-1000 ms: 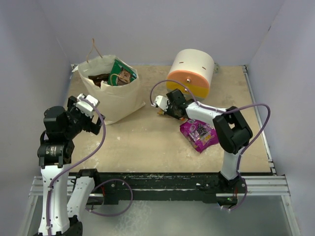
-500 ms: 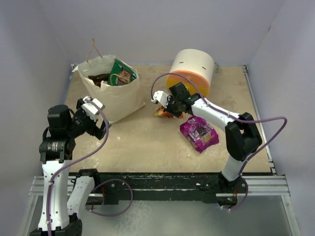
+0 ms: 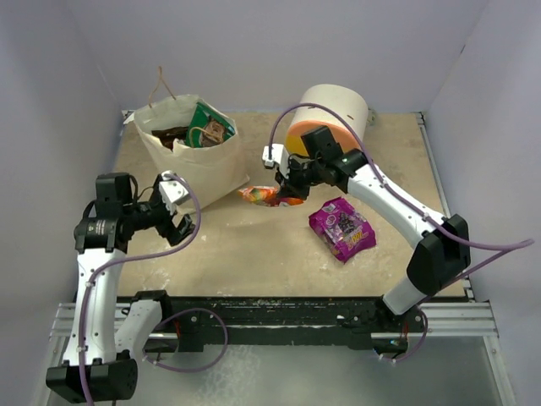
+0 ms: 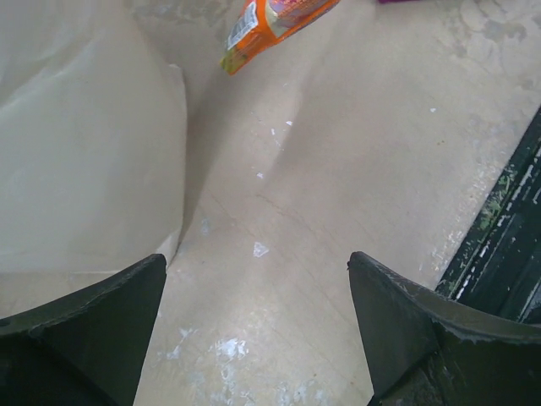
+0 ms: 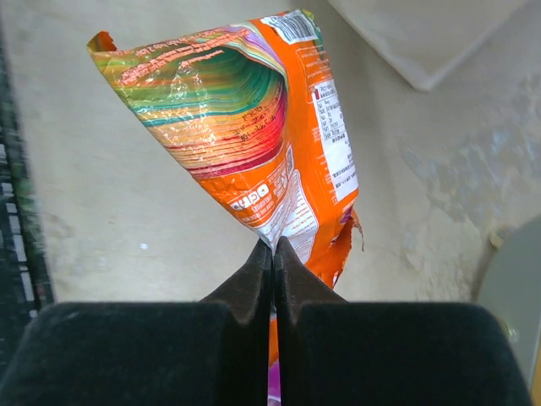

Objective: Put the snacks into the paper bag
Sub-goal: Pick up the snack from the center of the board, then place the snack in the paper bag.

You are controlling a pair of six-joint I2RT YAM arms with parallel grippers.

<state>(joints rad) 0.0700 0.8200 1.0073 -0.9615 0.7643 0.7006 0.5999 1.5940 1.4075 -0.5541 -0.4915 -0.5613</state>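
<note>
The cream paper bag [image 3: 193, 165] stands at the back left with twine handles; a green-white packet [image 3: 211, 123] and a brown one [image 3: 173, 135] show in its mouth. My right gripper [image 3: 286, 188] is shut on the orange packet [image 3: 264, 196] and holds it above the table, right of the bag. In the right wrist view the packet [image 5: 262, 127] hangs from the closed fingertips. The purple packet [image 3: 341, 228] lies flat on the table. My left gripper [image 3: 179, 213] is open and empty beside the bag's front; in the left wrist view the bag wall [image 4: 84, 135] fills the left side.
The round white-orange drawer unit [image 3: 330, 123] stands at the back, just behind my right arm. Grey walls close in on three sides. A black rail [image 3: 279, 309] runs along the table's near edge.
My right gripper has lifted the orange packet off the table and carried it left toward the bag. My left arm has swung down and to the right, away from the bag's side.
</note>
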